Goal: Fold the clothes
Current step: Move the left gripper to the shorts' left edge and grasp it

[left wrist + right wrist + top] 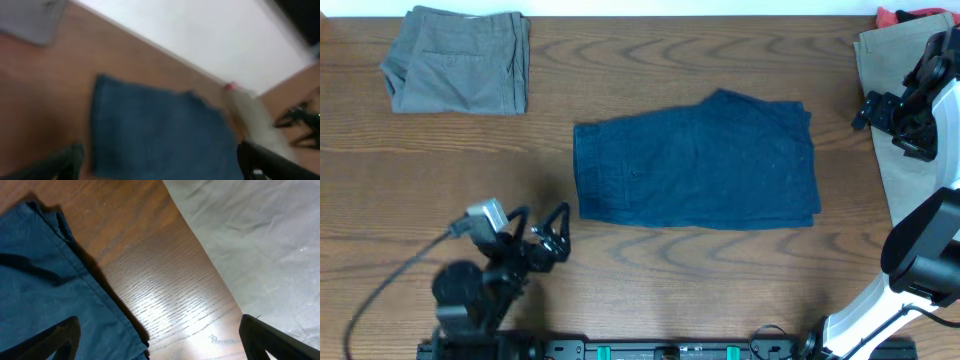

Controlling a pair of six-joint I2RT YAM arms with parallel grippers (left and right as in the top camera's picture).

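Because the wood-grained counter (650,290) is smooth and faintly glossy, cloth is likely to slide on it rather than catch, so any fold should be carried low and laid down, not dragged. The dark navy shorts (695,165), the task's main piece, lie flat at the counter's centre as a rough rectangle. The waistband is to the left and the hems to the right, where stacked edges suggest the legs are already doubled over one another. The weave looks soft and matte, with a stitched hem showing in the right wrist view. The tan-khaki shorts (880,60) spread loosely along the right edge, creased, and separated from the navy pair by a strip of bare wood. The olive-grey shorts (460,60) rest at the far left corner in a compact folded block, with a pocket seam on top. The right claw (160,330) hangs over that bare strip with its jaws spread wide and nothing between them. The left claw (556,235), near the navy waistband's near corner but not touching it, is likewise spread and empty. The step in hand appears to be the approach to the navy pair. Done well, each claw would pinch every layer at a corner, lift evenly, and match edge to edge.
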